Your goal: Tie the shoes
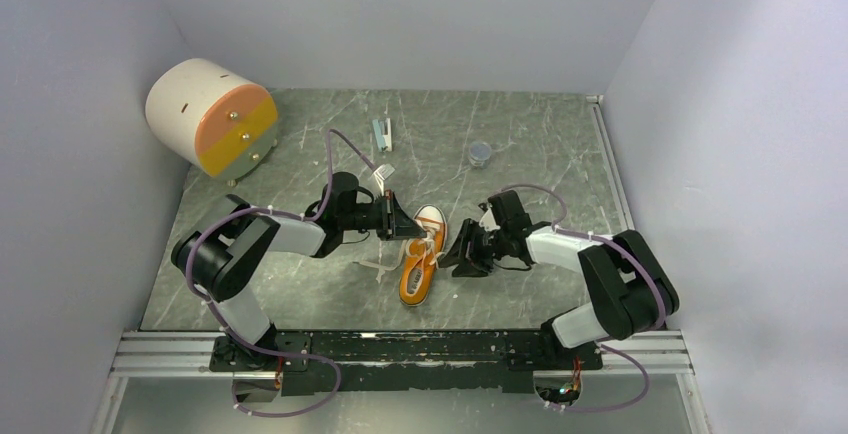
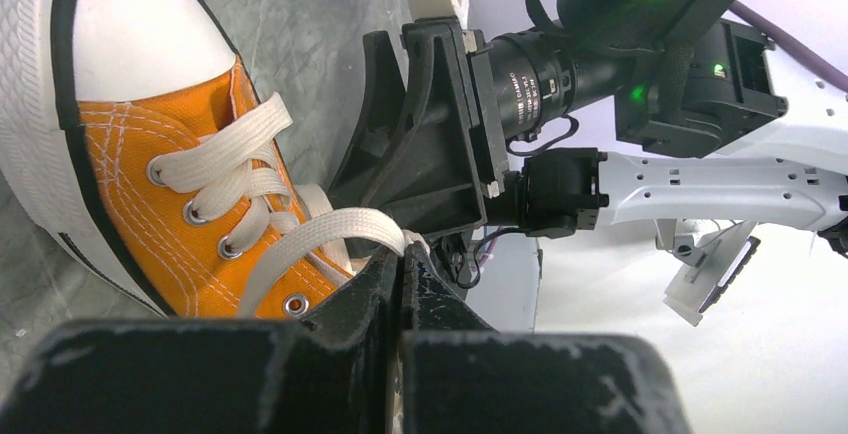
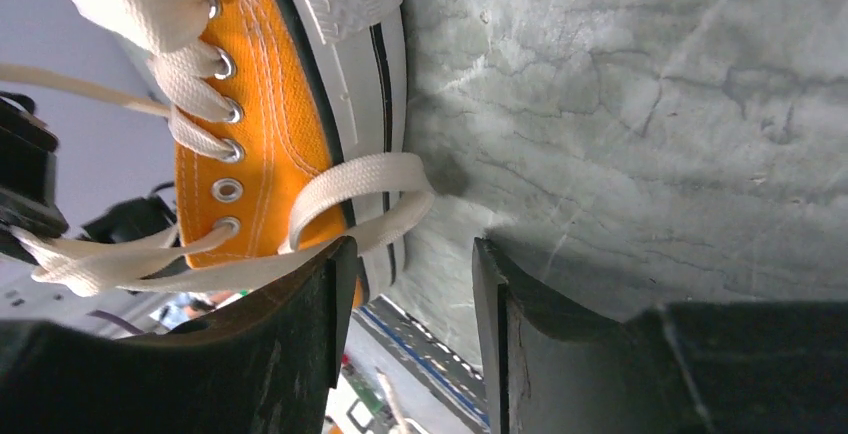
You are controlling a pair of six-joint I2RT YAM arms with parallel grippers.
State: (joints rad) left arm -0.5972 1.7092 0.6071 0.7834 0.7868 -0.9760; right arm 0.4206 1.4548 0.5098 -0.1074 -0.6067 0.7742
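Note:
The small orange sneaker (image 1: 418, 264) lies in the middle of the table, white toe cap pointing away from the arms, its long white laces (image 1: 385, 264) loose. My left gripper (image 1: 406, 224) is at the shoe's left side; in the left wrist view it (image 2: 403, 256) is shut on a white lace (image 2: 330, 229) that runs from the eyelets of the shoe (image 2: 150, 164). My right gripper (image 1: 452, 254) is at the shoe's right side. In the right wrist view it (image 3: 412, 249) is open, with a lace loop (image 3: 365, 179) lying over the sole of the shoe (image 3: 265, 84) just beyond its left finger (image 3: 300, 334).
A white cylinder with an orange and yellow face (image 1: 212, 116) lies at the back left. A small blue-and-white object (image 1: 382, 134) and a small round cap (image 1: 480, 154) sit at the back. A white tag (image 1: 385, 172) hangs by the left wrist.

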